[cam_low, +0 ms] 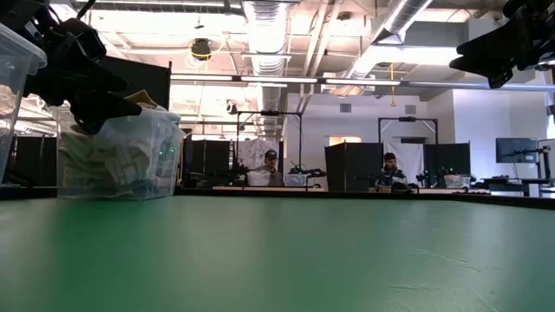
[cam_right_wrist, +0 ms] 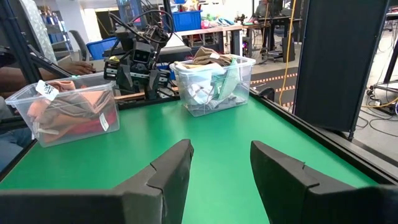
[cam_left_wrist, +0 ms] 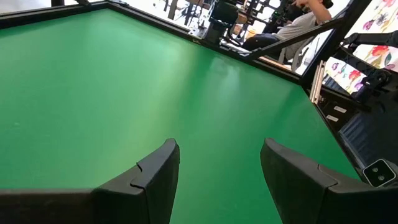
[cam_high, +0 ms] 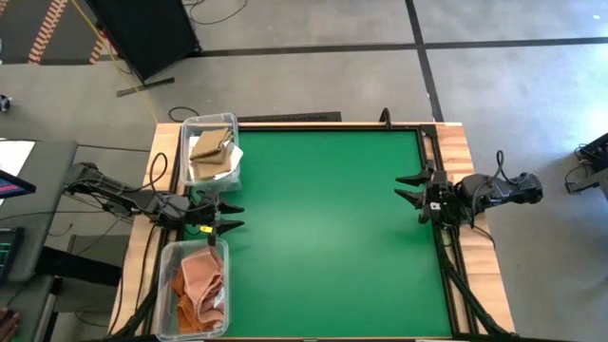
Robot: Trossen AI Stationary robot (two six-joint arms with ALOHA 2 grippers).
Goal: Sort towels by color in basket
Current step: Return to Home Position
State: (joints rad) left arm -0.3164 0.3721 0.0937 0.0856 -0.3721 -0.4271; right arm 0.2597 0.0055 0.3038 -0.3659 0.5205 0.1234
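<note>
Two clear plastic bins stand at the table's left edge. The far bin (cam_high: 211, 152) holds tan, white and pale green towels (cam_right_wrist: 210, 68). The near bin (cam_high: 195, 290) holds salmon pink and rust-orange towels (cam_right_wrist: 74, 109). My left gripper (cam_high: 228, 217) is open between the two bins, pointing across the green table top with nothing between its fingers. My right gripper (cam_high: 410, 188) is open at the table's right edge, pointing toward the bins, and holds nothing.
The green table top (cam_high: 328, 237) lies bare between the two arms. A black frame edges the table. Beyond the far edge, people sit at desks (cam_low: 270, 169). A black panel (cam_right_wrist: 345, 62) stands past the table's far side.
</note>
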